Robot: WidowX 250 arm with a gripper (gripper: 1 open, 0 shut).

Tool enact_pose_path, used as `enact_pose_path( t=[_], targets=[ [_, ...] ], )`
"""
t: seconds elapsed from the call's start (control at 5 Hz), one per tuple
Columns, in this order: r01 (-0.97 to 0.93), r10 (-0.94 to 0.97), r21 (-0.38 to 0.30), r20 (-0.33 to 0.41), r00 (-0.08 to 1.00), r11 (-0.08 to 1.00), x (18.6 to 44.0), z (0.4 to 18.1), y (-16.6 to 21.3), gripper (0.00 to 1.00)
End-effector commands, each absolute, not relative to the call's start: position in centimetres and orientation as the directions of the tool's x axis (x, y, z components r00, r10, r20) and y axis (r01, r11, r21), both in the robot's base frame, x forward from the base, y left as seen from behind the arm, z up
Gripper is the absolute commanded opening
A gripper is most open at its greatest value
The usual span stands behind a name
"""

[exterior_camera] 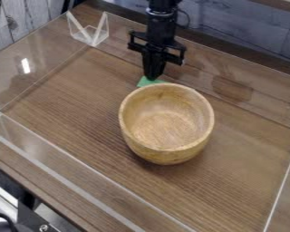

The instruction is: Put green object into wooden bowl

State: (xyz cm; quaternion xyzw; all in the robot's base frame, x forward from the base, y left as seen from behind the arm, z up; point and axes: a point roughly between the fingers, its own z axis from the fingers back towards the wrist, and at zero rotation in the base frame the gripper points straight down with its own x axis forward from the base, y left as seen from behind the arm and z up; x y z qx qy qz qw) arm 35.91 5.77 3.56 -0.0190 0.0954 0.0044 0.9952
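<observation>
The wooden bowl (167, 149) stands upright in the middle of the table, round, light tan and empty inside. Just behind its far rim lies the green object (147, 82), a small light green piece partly hidden by the rim. My black gripper (152, 72) points straight down onto it from above. Its fingers are drawn together into one narrow tip that meets the top of the green piece, which still rests on the table.
Low clear acrylic walls (62, 172) fence the wooden tabletop on all sides. A clear folded plastic stand (87, 27) sits at the back left corner. Bare wood (62, 100) stretches left of the bowl.
</observation>
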Motion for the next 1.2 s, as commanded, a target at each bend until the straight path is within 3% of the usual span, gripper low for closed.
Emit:
enact_pose_path(
  t=[0.0,0.2,0.4,0.6,0.8,1.0],
  targets=[
    [0.015,-0.017,-0.031,-0.059,0.998,0.999,37.7,8.5,4.9,0.0],
    [0.037,-0.04,-0.045,-0.063,0.997,0.998,38.0,8.9,4.0,1.0],
    [0.055,-0.058,-0.047,-0.068,0.996,0.997,38.0,9.2,3.5,1.0],
    [0.027,-0.031,-0.056,-0.066,0.997,0.998,37.9,9.6,3.2,0.0],
    [-0.001,-0.003,-0.061,-0.066,0.998,0.998,38.0,9.8,3.1,0.0],
    [0.042,-0.046,-0.071,-0.052,0.998,0.997,37.5,11.4,4.0,0.0]
  ],
)
